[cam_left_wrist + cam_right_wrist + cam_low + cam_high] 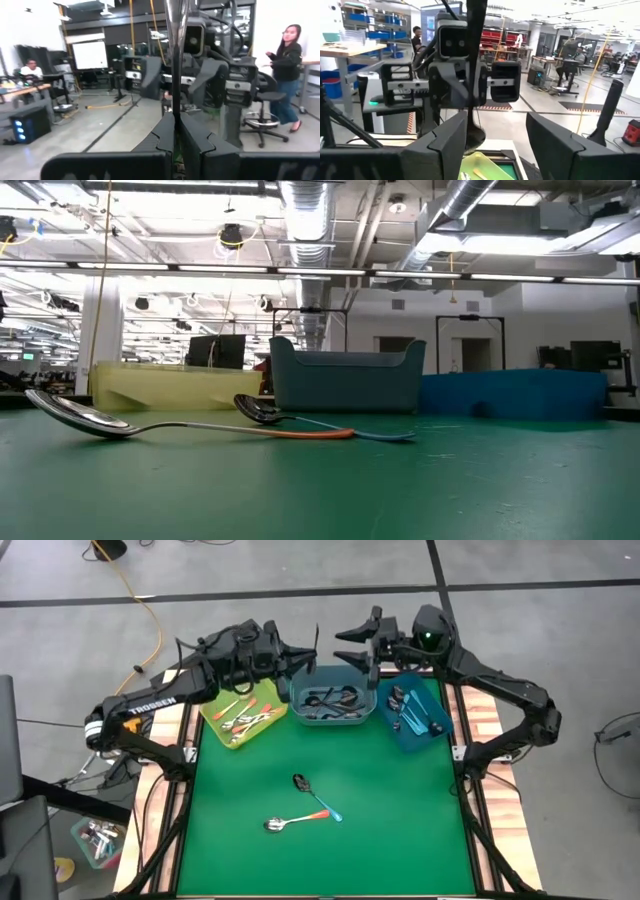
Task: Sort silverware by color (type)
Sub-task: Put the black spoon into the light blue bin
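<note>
Dark-handled spoon [317, 647] is held upright by the closed left end effector [313, 664] above the bins; right end effector [362, 648] is spread wide.

Two matte black jointed arms, white "TROSSEN" lettering on the left arm's link, white band at its base joint, green indicator light on the right arm's wrist, angular black finger plates

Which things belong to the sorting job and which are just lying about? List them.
Job: orange-handled spoon, teal-handled spoon, dark spoon in left hand, yellow bin, grey bin, blue bin.
Lying about: yellow floor cable, office chair.
</note>
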